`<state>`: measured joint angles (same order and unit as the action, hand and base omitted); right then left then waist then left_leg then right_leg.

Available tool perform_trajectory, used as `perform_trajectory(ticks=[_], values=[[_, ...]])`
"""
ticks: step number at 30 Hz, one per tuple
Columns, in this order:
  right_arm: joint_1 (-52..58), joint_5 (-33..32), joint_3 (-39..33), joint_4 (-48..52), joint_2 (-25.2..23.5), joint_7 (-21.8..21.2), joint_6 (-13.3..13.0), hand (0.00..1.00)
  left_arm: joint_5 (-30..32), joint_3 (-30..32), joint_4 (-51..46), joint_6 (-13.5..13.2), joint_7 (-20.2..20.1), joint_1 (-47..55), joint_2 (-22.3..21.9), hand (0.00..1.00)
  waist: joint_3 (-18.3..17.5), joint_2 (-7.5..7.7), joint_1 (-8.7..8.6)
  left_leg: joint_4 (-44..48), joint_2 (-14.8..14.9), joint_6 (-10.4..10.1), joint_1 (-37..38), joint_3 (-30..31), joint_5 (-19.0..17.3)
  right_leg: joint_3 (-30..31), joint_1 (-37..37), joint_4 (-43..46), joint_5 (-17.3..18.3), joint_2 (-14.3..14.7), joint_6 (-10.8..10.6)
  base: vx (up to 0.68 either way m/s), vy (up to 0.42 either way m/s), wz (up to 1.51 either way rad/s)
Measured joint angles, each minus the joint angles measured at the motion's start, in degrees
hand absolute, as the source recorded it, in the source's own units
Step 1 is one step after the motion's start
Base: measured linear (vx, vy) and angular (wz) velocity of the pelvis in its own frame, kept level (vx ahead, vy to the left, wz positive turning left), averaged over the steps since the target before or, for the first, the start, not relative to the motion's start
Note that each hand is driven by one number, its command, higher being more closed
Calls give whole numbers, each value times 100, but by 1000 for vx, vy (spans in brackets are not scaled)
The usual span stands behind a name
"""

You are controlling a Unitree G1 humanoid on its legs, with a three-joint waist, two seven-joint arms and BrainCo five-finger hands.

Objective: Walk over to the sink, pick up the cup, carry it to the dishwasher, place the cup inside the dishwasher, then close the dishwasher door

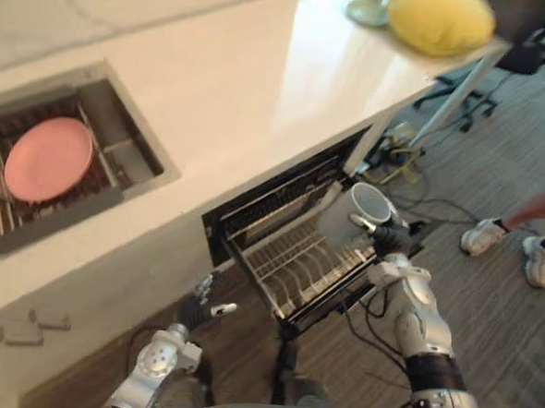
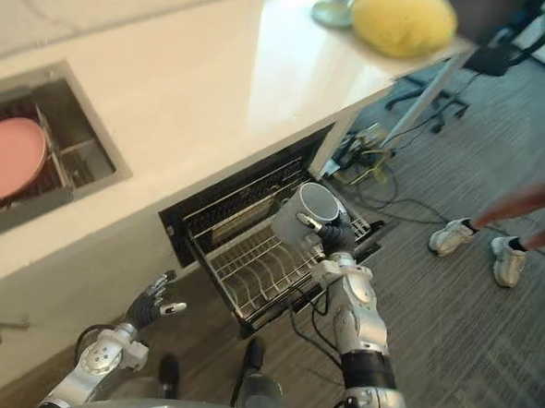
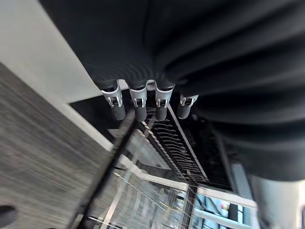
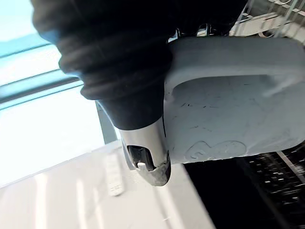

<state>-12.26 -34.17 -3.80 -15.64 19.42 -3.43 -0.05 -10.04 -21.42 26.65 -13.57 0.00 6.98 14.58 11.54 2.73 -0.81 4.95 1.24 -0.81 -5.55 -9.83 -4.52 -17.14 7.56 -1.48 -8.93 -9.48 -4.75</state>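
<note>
Clearly, the right hand [image 1: 391, 237] had its fingers curled round the grey cup [image 1: 353, 214], holding it just above the pulled-out rack [image 1: 292, 265] of the open dishwasher [image 1: 282, 191] under the worktop [image 1: 261, 83]. The left hand [image 1: 197, 308] hung lower, near the rack's front corner, its fingers loosely spread and empty. A pink plate [image 1: 49, 158] lay in the sink [image 1: 132, 154], and a person's shoes [image 1: 483, 237] stood on the floor [image 1: 504, 357] nearby.

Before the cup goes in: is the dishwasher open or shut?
Open: the dishwasher has its rack out, below the cup in the right hand.
</note>
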Motion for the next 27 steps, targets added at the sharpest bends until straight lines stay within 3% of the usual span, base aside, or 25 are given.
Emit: perform_trajectory(ticks=[7,10,15,19,23,27], values=[[-1191,304,373,-1527,377,2,71,100,-115,197,460,23,48,-52,126,0,436,-10,343,351,4,17,-409,403,41,-376,38,15,-52,-39,-67,22,5,35],[-1805,313,629,-2100,597,-212,194,100,-124,393,626,-12,54,-85,108,0,716,-43,444,497,12,28,-612,597,37,-549,66,16,-211,-26,-89,-30,50,32],[-2936,724,817,-3381,1039,-668,421,100,-450,668,827,-48,55,-276,93,0,1123,-225,727,490,-36,124,-976,857,202,-747,271,8,-505,-25,-8,-58,85,28],[-3765,1139,894,-4358,1072,-1027,562,100,-559,776,839,-62,53,-331,75,0,1285,-320,931,482,-96,124,-1277,1032,371,-883,470,-20,-523,-48,15,-16,66,24],[-4100,1489,1011,-4752,1208,-1120,731,100,-641,661,851,-62,46,-335,-106,0,1402,-525,1016,469,-154,117,-1429,1129,455,-890,548,-55,-500,-80,49,9,25,18],[-4419,2027,1047,-5089,1226,-1273,912,100,-826,523,895,-66,46,-351,-242,0,1530,-692,1016,384,-208,102,-1554,1145,588,-904,682,-58,-372,-127,217,-12,0,5]])
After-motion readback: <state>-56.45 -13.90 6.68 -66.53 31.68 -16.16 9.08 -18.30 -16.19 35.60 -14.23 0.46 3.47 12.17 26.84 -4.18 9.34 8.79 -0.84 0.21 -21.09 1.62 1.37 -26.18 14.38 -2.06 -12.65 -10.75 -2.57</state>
